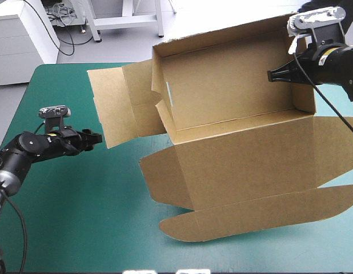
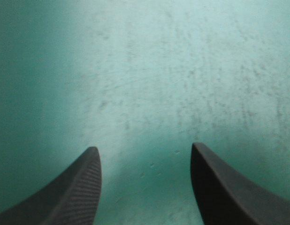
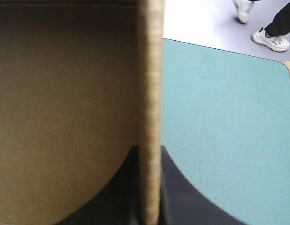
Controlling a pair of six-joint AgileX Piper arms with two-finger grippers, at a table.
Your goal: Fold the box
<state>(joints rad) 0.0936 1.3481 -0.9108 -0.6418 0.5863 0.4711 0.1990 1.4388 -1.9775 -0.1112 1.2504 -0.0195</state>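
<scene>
**Brown board pinched at one wall, far flap unattended**

Brown box (image 1: 233, 97) stands as an open tray toward the far side of the desk (image 1: 79, 222), its lid (image 1: 251, 171) lying flat in front. The right gripper (image 3: 149, 152) is clenched on the box's end wall, one finger inside and one outside, probably to hold that wall upright. Beside its outer finger, bare teal-green cover runs to the desk's edge. The left gripper (image 2: 145, 152) is released over bare cover. The loose end flap (image 1: 111, 105) ahead of it sits apart, with free room to approach.
</scene>
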